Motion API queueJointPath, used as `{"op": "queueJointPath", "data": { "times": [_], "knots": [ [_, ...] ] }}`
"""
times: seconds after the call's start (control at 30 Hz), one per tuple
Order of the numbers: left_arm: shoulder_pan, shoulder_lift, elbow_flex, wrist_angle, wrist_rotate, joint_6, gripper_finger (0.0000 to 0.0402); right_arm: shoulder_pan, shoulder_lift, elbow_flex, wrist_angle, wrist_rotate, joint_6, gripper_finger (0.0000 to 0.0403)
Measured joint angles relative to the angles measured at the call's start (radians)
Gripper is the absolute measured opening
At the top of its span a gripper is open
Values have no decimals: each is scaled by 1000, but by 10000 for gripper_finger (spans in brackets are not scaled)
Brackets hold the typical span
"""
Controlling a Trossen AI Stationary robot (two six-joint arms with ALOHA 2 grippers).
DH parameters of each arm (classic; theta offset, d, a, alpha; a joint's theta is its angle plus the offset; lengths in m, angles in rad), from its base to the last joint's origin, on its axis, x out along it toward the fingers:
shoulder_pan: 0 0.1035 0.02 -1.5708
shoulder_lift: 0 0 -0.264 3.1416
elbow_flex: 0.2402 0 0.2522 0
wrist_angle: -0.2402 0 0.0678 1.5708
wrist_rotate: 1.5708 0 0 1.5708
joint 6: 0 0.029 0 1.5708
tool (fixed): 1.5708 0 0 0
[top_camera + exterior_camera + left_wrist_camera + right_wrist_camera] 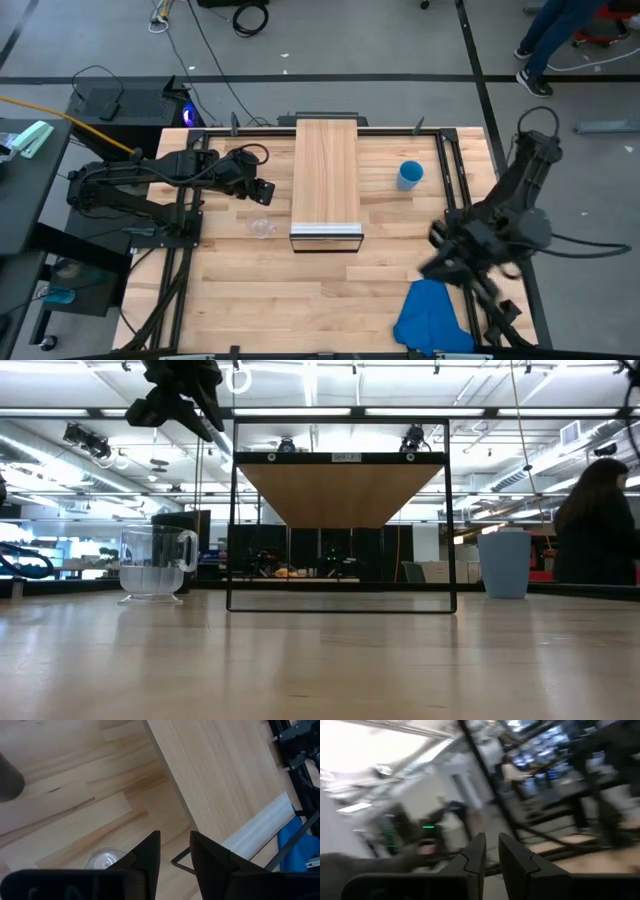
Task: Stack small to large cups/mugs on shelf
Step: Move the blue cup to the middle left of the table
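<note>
Blue cloth (pixel 432 318) sits at the near edge of the tabletop (pixel 250 290), right of centre, just beside the right arm's base. Glass mug (pixel 262 227) stands upright on the tabletop just left of the shelf's front corner, not touching it; the low view shows it (pixel 157 563) with its handle toward the shelf frame. Shelf (pixel 327 180) runs front to back down the middle, light-wood board with a silvery-white front edge (pixel 326 230), raised on a thin black frame (pixel 342 605); nothing on it. Blue cup (pixel 410 175) is upright on the tabletop right of the shelf, well apart from it, toward the far side.

Left end effector (pixel 264 190) hovers above the tabletop between the glass mug and the shelf's left edge, holding nothing; in the left wrist view its fingers (pixel 148 854) stand slightly parted with a narrow gap, mug rim (pixel 105 858) visible beneath them. Right end effector (pixel 489 851) is off at the right side of the tabletop, lifted and pointing out into the room; fingers a slit apart, holding nothing. Black cup: partly in view at the left edge of the left wrist view, on the tabletop. A person (pixel 598 525) stands in the room beyond the right side.
</note>
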Motion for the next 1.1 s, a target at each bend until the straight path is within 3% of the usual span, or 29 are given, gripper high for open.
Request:
{"op": "queueJointPath", "data": {
  "times": [0.2,0.47,0.77,0.9,1.1],
  "knots": [
    [0,0,0,2,0,3,110,-303,-4,43,-214,-116,33,58],
    [-27,0,0,13,-1,19,114,-839,-48,53,-322,-496,56,58],
    [-96,0,0,13,-51,3,114,-1472,-85,53,-656,-823,184,58],
    [-118,0,0,13,-96,-13,113,-1640,-85,53,-852,-917,216,58],
    [-135,0,0,14,-128,-28,111,-1769,-84,53,-1097,-912,181,58]
  ]
}}
